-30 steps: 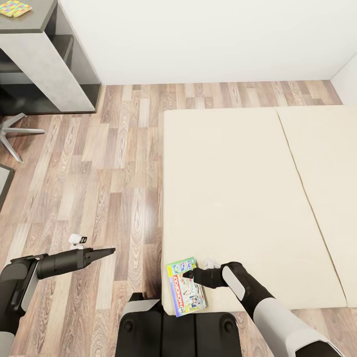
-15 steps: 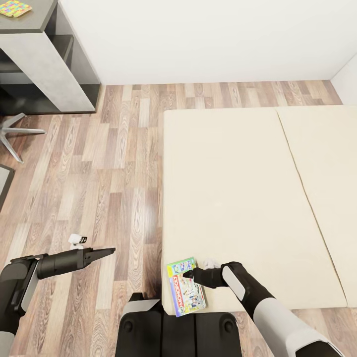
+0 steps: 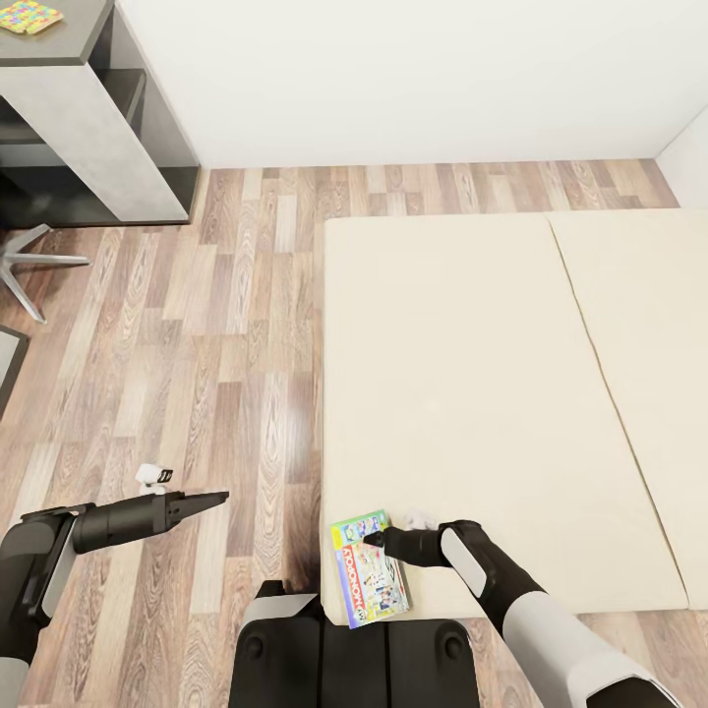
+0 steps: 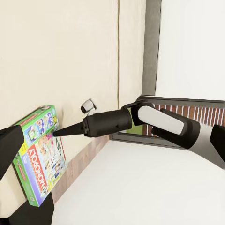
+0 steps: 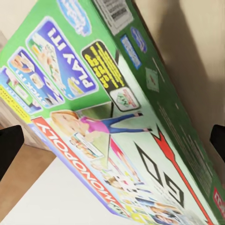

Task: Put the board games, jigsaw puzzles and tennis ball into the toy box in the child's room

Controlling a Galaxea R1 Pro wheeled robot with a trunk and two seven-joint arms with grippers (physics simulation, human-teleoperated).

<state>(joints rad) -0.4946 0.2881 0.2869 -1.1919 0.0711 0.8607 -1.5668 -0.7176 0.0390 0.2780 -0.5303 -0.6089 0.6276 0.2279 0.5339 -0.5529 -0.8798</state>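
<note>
Down at the near corner of the bed (image 3: 472,393), a green Monopoly board game (image 3: 370,568) lies flat on the beige mattress, its edge close to the mattress's side by the wood-plank floor (image 3: 197,324). The right gripper (image 3: 372,540) has its dark tip resting at the box's upper end; in the right wrist view the printed lid (image 5: 112,117) sits between two black fingertips (image 5: 9,145) set far apart at either side, so the jaws stand wide around it without pinching. The left gripper (image 3: 218,499) hovers over the floor well apart from the bed, its fingers wide open, holding nothing. Far off on the grey table (image 3: 69,39), a thin multicoloured jigsaw puzzle (image 3: 28,16) lies on the top.
</note>
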